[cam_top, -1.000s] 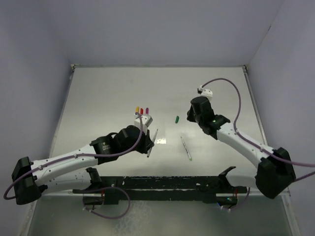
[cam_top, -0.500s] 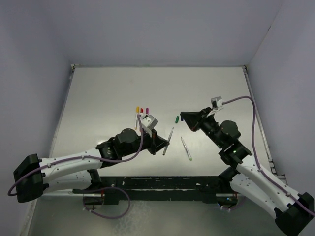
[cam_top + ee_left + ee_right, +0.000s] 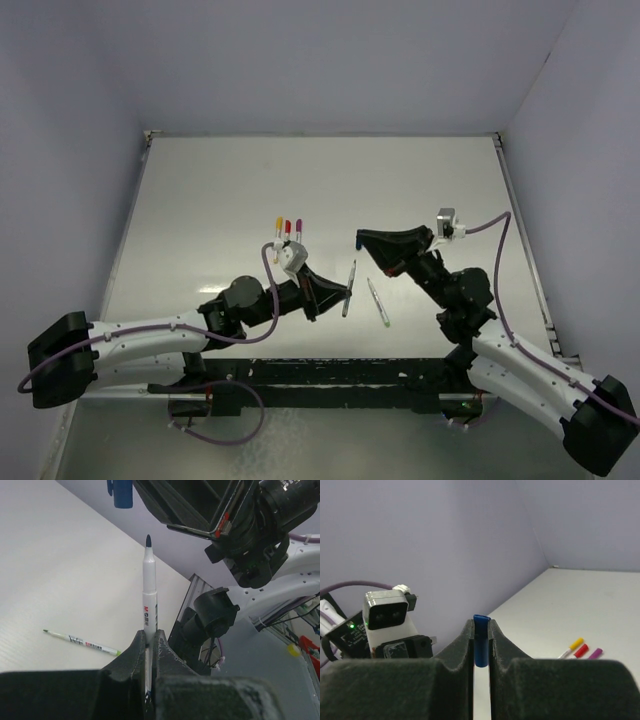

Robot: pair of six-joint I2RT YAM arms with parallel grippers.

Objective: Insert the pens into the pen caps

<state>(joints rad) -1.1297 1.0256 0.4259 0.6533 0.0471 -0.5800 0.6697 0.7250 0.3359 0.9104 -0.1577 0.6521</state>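
Both of my arms are raised over the table (image 3: 220, 200), facing each other.

My left end effector (image 3: 151, 640) is pressed together on the lower barrel of a pen (image 3: 149, 595), which has a pale barrel and a dark blue tip. The pen stands out past the fingers, so its tip end is free.

My right end effector (image 3: 480, 630) pinches the blue cap (image 3: 480, 650) between nearly closed fingers. One end of the cap pokes out beyond them. That end looks like the open mouth, though I cannot be sure.

In the left wrist view, the cap hangs above and to the left of the pen tip. The two are apart and not yet lined up.

I judge the pen to be light, stiff and smooth, so it is likely to pivot or slide in a narrow pinch. The hold on the barrel, well back from the tip, seems right. The cap is tiny, hard and slick. It should be gripped by its closed end only, because a squeeze off centre could flick it out.

A green-tipped pen (image 3: 378, 303) lies uncapped on the table between my arms. Three pens with yellow, red and purple caps (image 3: 287, 230) lie together farther back.
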